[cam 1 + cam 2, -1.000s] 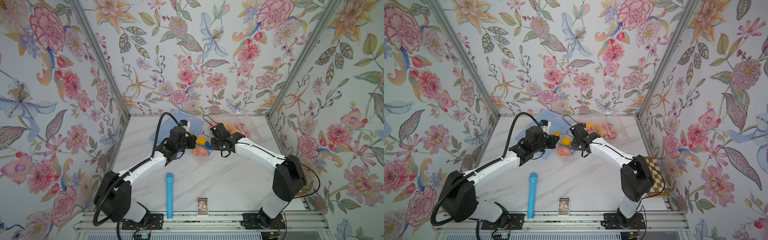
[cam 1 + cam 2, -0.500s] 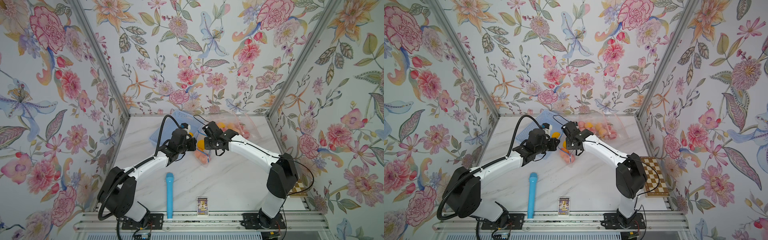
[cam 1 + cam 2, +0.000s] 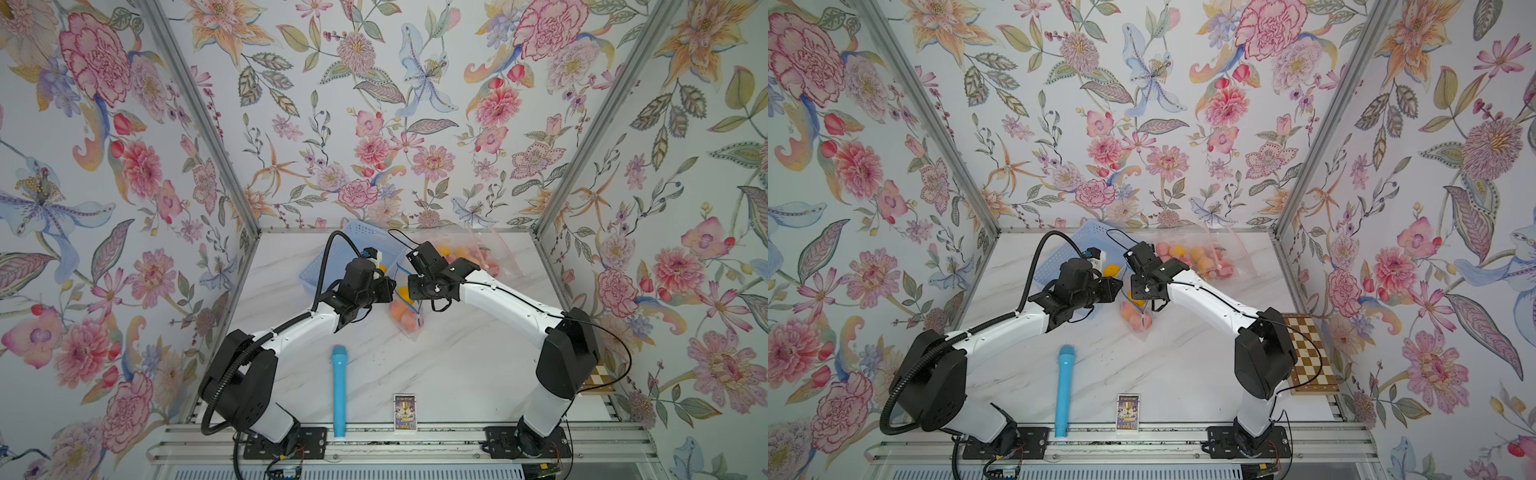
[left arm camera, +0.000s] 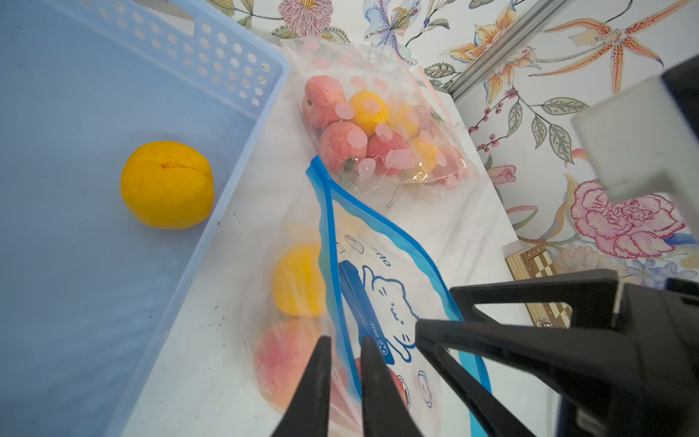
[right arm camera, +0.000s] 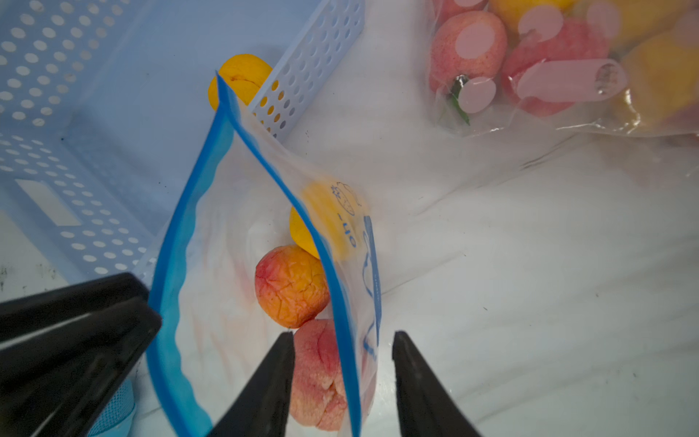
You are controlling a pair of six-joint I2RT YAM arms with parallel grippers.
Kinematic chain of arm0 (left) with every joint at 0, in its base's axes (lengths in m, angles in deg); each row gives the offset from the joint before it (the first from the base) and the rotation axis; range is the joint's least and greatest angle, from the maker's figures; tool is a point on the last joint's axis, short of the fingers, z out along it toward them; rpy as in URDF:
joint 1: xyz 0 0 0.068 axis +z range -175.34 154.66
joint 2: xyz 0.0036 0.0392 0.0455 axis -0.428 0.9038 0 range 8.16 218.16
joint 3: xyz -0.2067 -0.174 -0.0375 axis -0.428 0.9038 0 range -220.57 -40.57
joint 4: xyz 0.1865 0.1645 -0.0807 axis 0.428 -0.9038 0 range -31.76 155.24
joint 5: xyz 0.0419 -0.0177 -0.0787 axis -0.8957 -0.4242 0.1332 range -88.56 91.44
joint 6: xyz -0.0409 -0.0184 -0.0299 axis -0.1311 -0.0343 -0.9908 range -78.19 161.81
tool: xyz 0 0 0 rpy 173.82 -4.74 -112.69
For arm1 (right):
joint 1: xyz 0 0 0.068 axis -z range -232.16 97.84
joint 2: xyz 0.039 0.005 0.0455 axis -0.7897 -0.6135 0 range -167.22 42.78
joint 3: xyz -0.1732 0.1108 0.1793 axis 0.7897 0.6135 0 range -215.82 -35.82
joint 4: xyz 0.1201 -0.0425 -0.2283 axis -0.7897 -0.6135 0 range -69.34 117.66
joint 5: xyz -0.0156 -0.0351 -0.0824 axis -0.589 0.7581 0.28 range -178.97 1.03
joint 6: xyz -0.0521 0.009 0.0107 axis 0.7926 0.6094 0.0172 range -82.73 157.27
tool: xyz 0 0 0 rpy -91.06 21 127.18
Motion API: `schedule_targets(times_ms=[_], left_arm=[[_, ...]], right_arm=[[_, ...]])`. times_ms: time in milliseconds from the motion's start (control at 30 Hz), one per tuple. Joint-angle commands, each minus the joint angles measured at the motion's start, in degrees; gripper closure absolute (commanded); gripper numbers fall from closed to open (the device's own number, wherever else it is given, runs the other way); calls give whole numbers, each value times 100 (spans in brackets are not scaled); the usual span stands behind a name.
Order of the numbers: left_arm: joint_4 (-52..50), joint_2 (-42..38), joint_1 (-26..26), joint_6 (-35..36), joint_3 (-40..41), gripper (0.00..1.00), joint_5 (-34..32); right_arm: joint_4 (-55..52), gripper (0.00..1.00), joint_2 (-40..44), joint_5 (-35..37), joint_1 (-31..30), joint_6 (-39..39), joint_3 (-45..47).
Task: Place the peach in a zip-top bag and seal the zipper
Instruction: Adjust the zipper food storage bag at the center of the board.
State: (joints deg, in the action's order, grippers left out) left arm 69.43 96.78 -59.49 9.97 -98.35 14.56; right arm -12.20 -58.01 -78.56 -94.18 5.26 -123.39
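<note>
Peach (image 5: 291,285), red-orange, sits inside the zip-top bag (image 3: 409,311) with two more fruits, near the centre of the marble surface (image 3: 457,374). The bag mouth gapes and the zipper is unsealed. Left end effector (image 4: 344,340): fingers narrowly parted astride the blue rim, released. Right end effector (image 5: 343,335): fingers wide apart astride the rim, released. Blue basket (image 3: 332,266), at 11 o'clock from the bag, holds one yellow fruit (image 4: 166,185). Second fruit bag (image 3: 478,257) lies at 1 o'clock.

Bright, even light, soft shadows, warped edges.
</note>
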Motion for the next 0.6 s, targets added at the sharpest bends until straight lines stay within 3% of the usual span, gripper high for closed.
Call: schedule_targets(times_ms=[0,67,100,467,567], left_arm=[[31,44,12,36,-155,77,-4],[2,50,14,49,-179,76,-21],[-14,50,9,67,-189,76,-31],[-170,381,12,195,-339,75,-83],[-171,376,12,195,-344,75,-73]], right_arm=[[268,47,398,-302,92,-59,192],[344,26,517,-321,116,-78,278],[389,3,568,-348,135,-78,322],[897,1,1131,-264,427,-315,1178],[1024,9,1076,-565,556,-340,1307]])
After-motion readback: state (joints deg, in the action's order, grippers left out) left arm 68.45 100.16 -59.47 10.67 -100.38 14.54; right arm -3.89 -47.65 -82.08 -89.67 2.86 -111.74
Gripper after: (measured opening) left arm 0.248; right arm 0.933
